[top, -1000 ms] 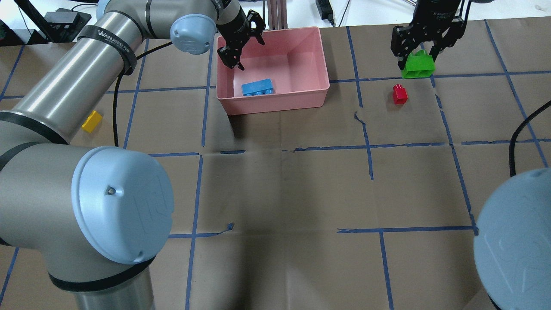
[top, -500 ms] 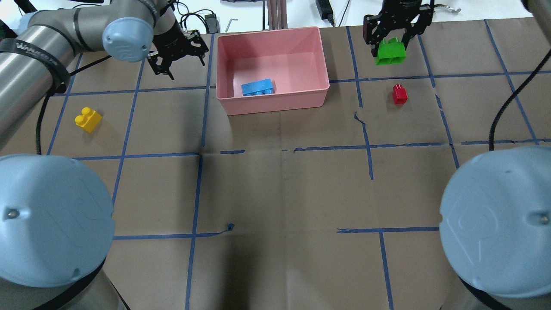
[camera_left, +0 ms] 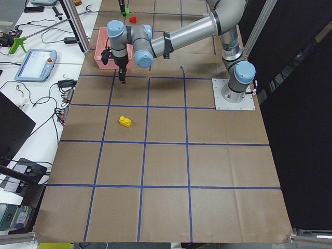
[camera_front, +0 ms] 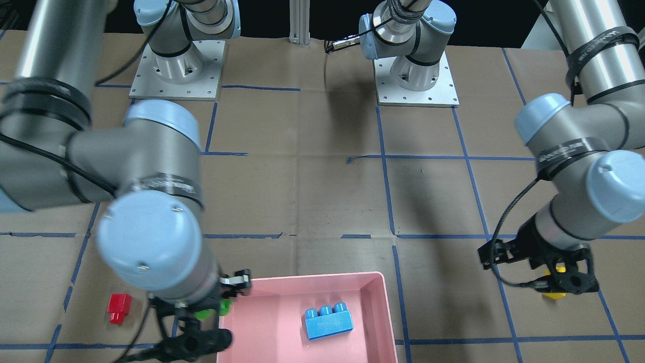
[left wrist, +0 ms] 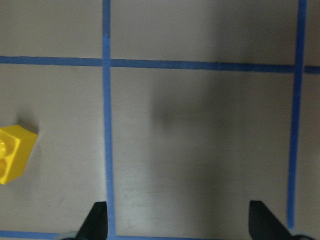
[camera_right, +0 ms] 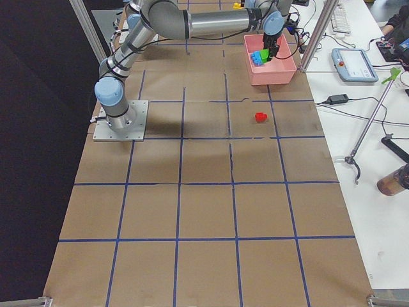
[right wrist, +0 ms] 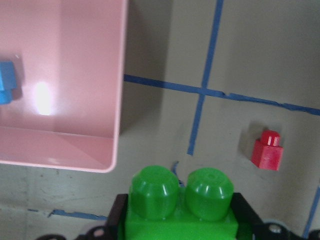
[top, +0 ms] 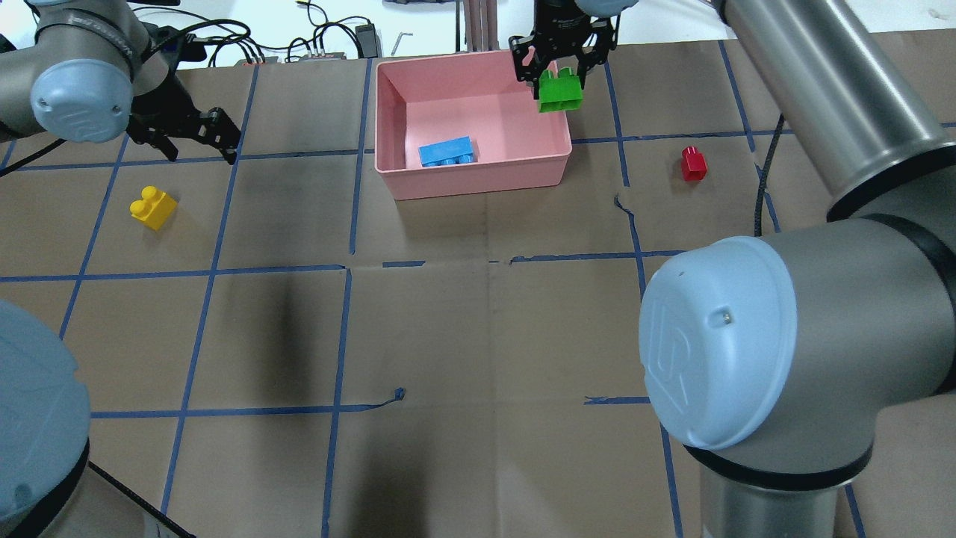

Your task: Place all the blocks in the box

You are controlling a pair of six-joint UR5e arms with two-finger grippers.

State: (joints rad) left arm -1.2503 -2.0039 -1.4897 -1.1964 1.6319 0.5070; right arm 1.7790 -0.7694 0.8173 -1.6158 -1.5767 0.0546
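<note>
The pink box (top: 478, 178) stands at the far middle of the table, with the blue brick (top: 447, 152) lying inside it. My right gripper (top: 559, 81) is shut on the green brick (top: 561, 93) and holds it in the air over the box's right rim; in the right wrist view the green brick (right wrist: 180, 200) sits between the fingers. The red brick (top: 694, 163) lies on the table to the right of the box. My left gripper (top: 200, 148) is open and empty, to the right of the yellow brick (top: 152, 207). The yellow brick also shows in the left wrist view (left wrist: 15, 152).
Cables and small devices (top: 328, 41) lie beyond the table's far edge, and an aluminium post (top: 478, 22) stands behind the box. The two arm bases (camera_front: 174, 70) are bolted to the table. A tablet (camera_left: 39, 62) lies on the side bench.
My right gripper has carried the green brick left, from beside the red brick to over the box's right rim. My left gripper has moved left, away from the box, towards the yellow brick.
</note>
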